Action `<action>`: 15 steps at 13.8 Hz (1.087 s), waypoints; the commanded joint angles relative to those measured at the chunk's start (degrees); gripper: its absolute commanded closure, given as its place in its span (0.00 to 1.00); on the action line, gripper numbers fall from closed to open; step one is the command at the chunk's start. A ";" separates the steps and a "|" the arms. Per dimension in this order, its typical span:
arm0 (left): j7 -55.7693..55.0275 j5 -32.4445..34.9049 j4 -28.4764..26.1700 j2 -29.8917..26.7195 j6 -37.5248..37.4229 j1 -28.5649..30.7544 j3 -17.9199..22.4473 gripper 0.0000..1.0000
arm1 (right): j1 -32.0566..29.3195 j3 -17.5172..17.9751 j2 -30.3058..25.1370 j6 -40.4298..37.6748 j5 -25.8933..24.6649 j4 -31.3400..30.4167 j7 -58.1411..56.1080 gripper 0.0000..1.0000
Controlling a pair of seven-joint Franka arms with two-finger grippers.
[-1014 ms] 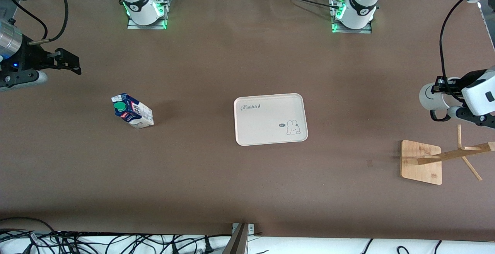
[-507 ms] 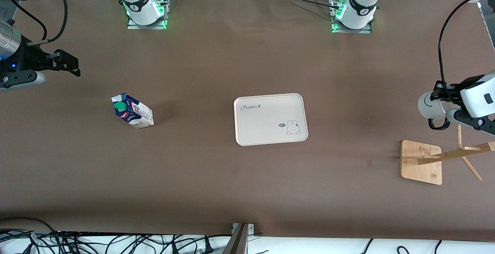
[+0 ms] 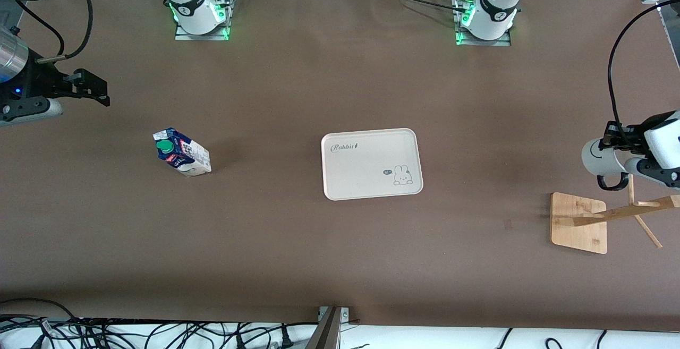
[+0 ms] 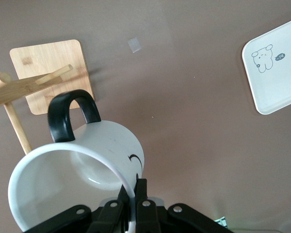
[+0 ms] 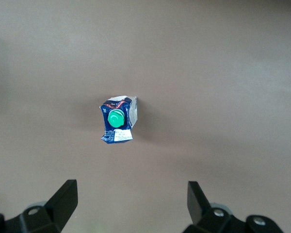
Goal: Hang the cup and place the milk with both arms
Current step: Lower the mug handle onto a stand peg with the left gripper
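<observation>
My left gripper (image 3: 616, 137) is shut on the rim of the white cup (image 3: 597, 156) and holds it in the air, upright, just above the wooden cup rack (image 3: 579, 222). In the left wrist view the cup (image 4: 102, 150) has its black handle (image 4: 70, 114) close to a rack peg (image 4: 53, 75), apart from it. My left gripper (image 4: 134, 194) pinches the cup wall. The milk (image 3: 183, 153) stands upright on the table toward the right arm's end. My right gripper (image 3: 90, 90) is open and empty, in the air; in its wrist view (image 5: 132, 194) the milk (image 5: 117, 121) lies below it.
A cream tray (image 3: 372, 164) with a rabbit drawing lies at the table's middle, also in the left wrist view (image 4: 276, 73). The rack's slanted post (image 3: 627, 212) and pegs stick out toward the left arm's end. Cables lie along the table's front edge.
My left gripper has carried the cup down and nearer to the rack's pegs, and a little toward the left arm's end. The right gripper has barely shifted. The milk has not moved.
</observation>
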 commanded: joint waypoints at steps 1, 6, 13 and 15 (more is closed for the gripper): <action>1.25 -1.27 2.19 1.08 -0.24 0.18 -0.09 1.00 | -1.49 1.25 -0.39 0.17 0.92 -0.09 -0.61 0.00; 1.17 -1.27 6.04 3.00 2.03 0.18 0.00 1.00 | -1.49 1.25 -0.39 0.08 1.01 -0.09 -0.61 0.00; 0.99 -1.10 6.67 5.12 6.79 1.24 0.09 1.00 | -1.49 1.25 -0.39 0.17 1.01 -0.09 -0.61 0.00; 1.08 -1.01 6.67 5.30 7.93 1.85 0.18 1.00 | -1.49 1.25 -0.39 0.17 1.01 -0.09 -0.61 0.00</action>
